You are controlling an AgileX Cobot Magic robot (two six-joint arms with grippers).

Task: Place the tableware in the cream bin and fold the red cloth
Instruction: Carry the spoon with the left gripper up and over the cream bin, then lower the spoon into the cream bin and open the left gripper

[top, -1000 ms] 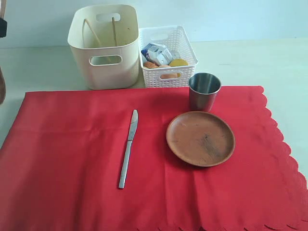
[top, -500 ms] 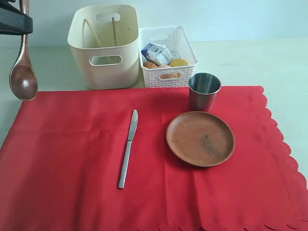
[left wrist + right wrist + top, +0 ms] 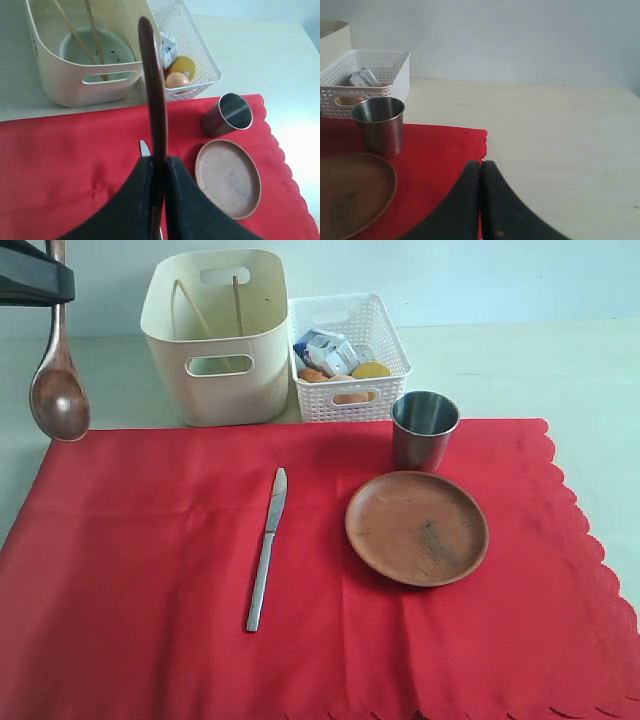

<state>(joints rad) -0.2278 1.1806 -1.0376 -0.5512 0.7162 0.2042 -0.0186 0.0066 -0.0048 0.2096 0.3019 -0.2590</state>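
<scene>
Landmark: cream bin point(image 3: 215, 390); it stands on the table just past the far edge of the red cloth point(image 3: 130, 570), with a white lattice basket point(image 3: 350, 400) of food items close against one side

Left gripper point(image 3: 159, 162): jaws pinched on the handle of the dark wooden spoon point(image 3: 58, 390); the spoon hangs bowl-down in the air, to the side of the bin away from the basket, not over the bin's mouth

Right gripper point(image 3: 481, 165): jaws pressed together on nothing; it is well apart from the bin, beyond the steel cup point(image 3: 424, 430) and near the cloth's corner

Inside the bin: pale green-white bowl point(image 3: 95, 50) on the bottom; pair of light wooden chopsticks point(image 3: 82, 35) leaning against the wall

Outside the bin: metal table knife point(image 3: 266, 550) lies in front of the bin; round brown plate point(image 3: 416, 528) lies further over on the basket's side; the cup stands just in front of the basket

Cloth: spread flat, unfolded, with tableware on it

Progress: by my judgement under halfway; two pieces are binned and the spoon is on its way; knife, plate and cup remain, and folding can only follow once the cloth is bare
</scene>
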